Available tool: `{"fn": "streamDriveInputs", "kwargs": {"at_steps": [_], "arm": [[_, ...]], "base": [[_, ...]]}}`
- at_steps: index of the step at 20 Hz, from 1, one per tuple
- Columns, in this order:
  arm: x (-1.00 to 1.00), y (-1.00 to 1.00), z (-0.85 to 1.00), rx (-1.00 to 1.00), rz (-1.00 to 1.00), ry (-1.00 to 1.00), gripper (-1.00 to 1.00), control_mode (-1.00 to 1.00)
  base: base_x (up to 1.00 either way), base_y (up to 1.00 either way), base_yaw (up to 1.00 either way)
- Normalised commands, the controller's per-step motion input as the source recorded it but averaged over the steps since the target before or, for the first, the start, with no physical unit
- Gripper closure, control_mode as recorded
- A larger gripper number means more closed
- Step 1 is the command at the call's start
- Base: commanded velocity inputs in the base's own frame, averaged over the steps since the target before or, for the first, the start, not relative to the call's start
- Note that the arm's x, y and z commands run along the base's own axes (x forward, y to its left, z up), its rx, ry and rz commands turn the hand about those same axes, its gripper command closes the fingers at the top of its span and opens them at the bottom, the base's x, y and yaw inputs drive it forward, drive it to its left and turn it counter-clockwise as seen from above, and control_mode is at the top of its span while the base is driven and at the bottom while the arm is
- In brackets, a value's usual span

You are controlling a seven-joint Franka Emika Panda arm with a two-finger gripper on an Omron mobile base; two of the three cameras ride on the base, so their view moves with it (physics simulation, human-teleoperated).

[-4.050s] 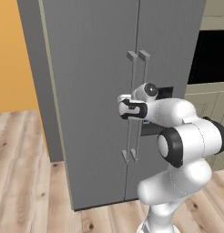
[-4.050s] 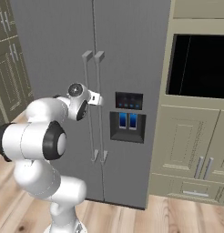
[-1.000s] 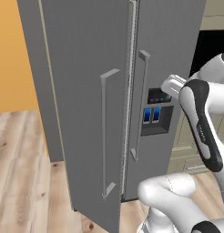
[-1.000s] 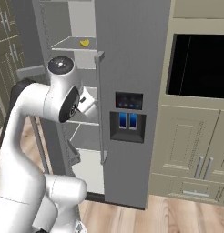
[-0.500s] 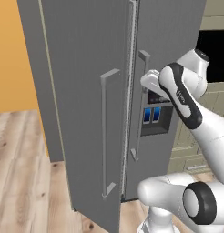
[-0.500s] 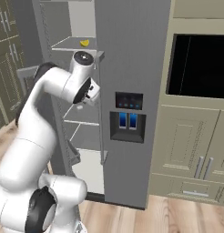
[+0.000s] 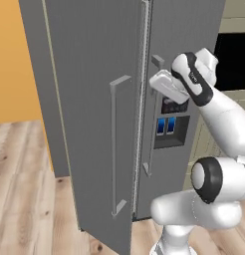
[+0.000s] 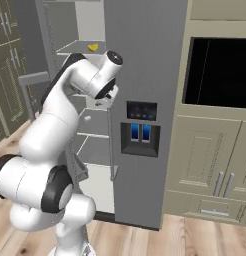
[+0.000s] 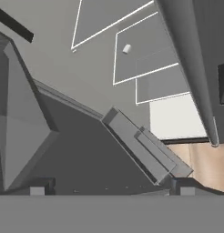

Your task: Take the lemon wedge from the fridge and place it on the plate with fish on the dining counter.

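The room is a simulated kitchen with a wooden floor, an orange wall at far left and pale cabinets with a dark oven opening at right. The fridge [image 8: 145, 75] stands between them; its left door [image 7: 94, 124] is swung partly open toward the robot, and the right door with the dark dispenser panel [image 8: 141, 129] is closed. In my judgement the step in hand is still the opening of the fridge: the door is only partly open, the fruit is not yet taken. The lemon wedge [image 8: 93, 47] lies on an upper white shelf [image 8: 80, 48], a little left of and above the arm's wrist. The gripper [image 9: 112, 189] is empty, its fingers [image 9: 37, 190] spread wide apart. The next move probably calls for bringing the hand left behind the door edge and pushing the door wider open. The left base view shows the outside of the open door and its bar handle [image 7: 114, 144], hiding the interior; the right base view shows the shelves and the wedge; the hand view looks down over lower shelves to the floor.
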Motion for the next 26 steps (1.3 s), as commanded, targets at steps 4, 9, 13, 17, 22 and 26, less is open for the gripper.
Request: {"fn": "streamDriveInputs", "kwargs": {"at_steps": [4, 9, 13, 17, 22, 26], "arm": [[0.79, 0.0, -0.14, 0.07, 0.0, 0.0, -1.0, -1.0], [0.63, 0.0, -0.16, 0.07, 0.03, 0.0, -1.0, -1.0], [0.37, 0.32, -0.08, 0.04, 0.09, 0.0, -1.0, -1.0], [0.05, 0.91, 0.0, 0.0, 0.17, 0.01, -1.0, -1.0], [0.0, 1.0, 0.0, -0.02, 0.15, 0.0, -1.0, -1.0], [-0.01, 1.0, 0.0, -0.07, 0.14, 0.0, -1.0, -1.0]], "base": [[0.0, 0.0, 0.0], [0.0, 0.0, 0.0], [0.0, 0.0, 0.0], [0.0, 0.0, 0.0], [0.0, 0.0, 0.0], [0.0, 0.0, 0.0]]}}
